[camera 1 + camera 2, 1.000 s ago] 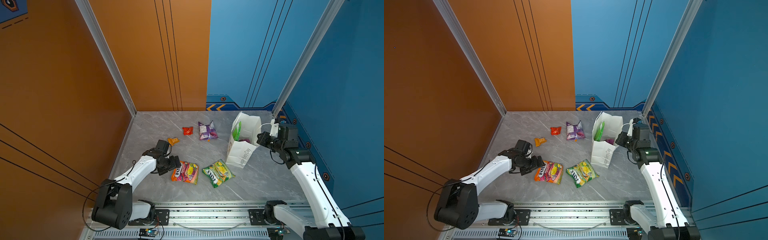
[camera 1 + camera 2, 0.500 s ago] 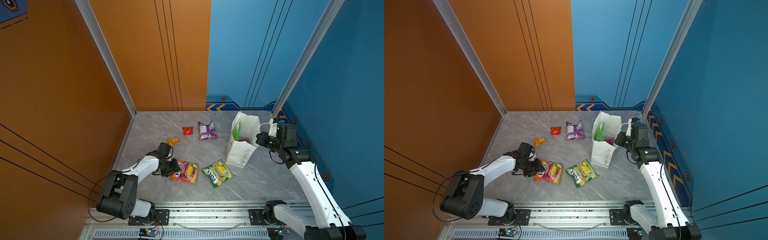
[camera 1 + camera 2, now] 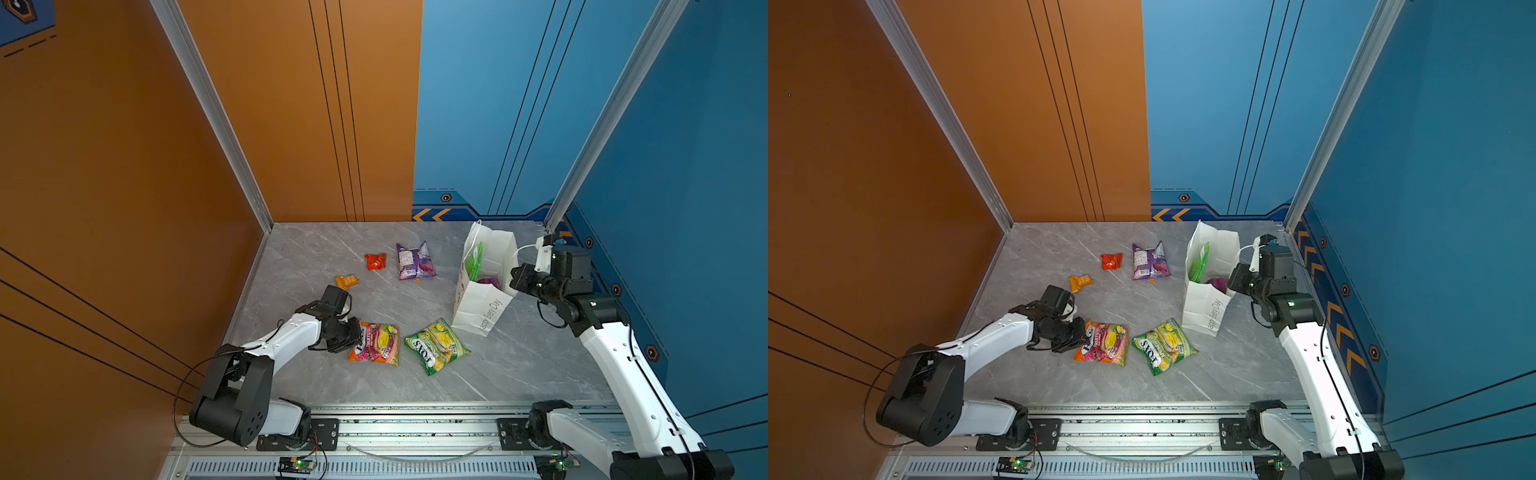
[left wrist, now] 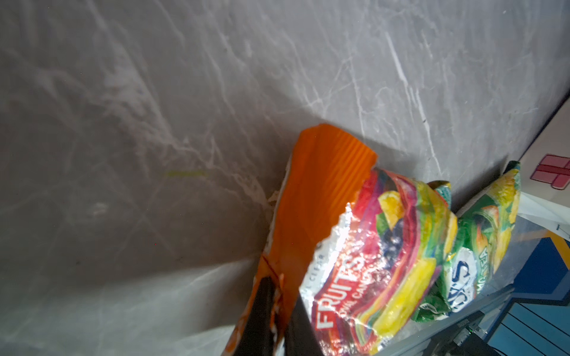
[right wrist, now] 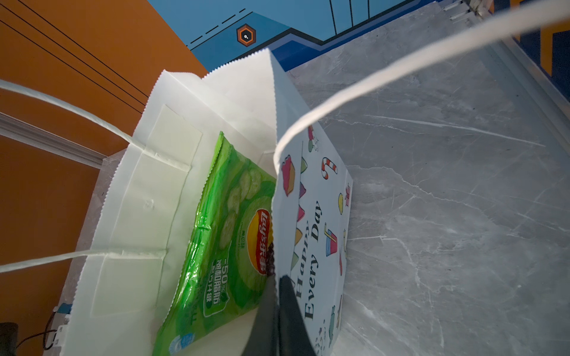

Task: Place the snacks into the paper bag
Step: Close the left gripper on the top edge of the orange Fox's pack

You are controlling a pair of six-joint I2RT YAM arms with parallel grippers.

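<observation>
My left gripper [image 3: 356,332] [image 4: 279,283] is shut on the near end seam of the orange FOX'S candy bag [image 3: 376,345] [image 4: 354,246], which lies on the grey floor. A green FOX'S bag [image 3: 436,345] lies just to its right. The white paper bag [image 3: 478,307] [image 5: 314,215] stands open at the right, and my right gripper [image 3: 513,282] [image 5: 277,283] is shut on its printed wall at the rim. Inside it are a green Lay's bag [image 5: 228,231] and a purple packet [image 3: 490,281]. Farther back lie another purple packet [image 3: 413,261], a red packet [image 3: 375,261] and an orange packet [image 3: 346,281].
An orange wall [image 3: 124,187] closes the left side and a blue wall [image 3: 685,166] the right, close behind my right arm. A metal rail [image 3: 415,424] with both arm bases runs along the front edge of the marble floor [image 3: 311,257].
My left gripper has dropped onto the near end of the orange FOX'S bag and shut on it. My right gripper has stayed on the paper bag's rim.
</observation>
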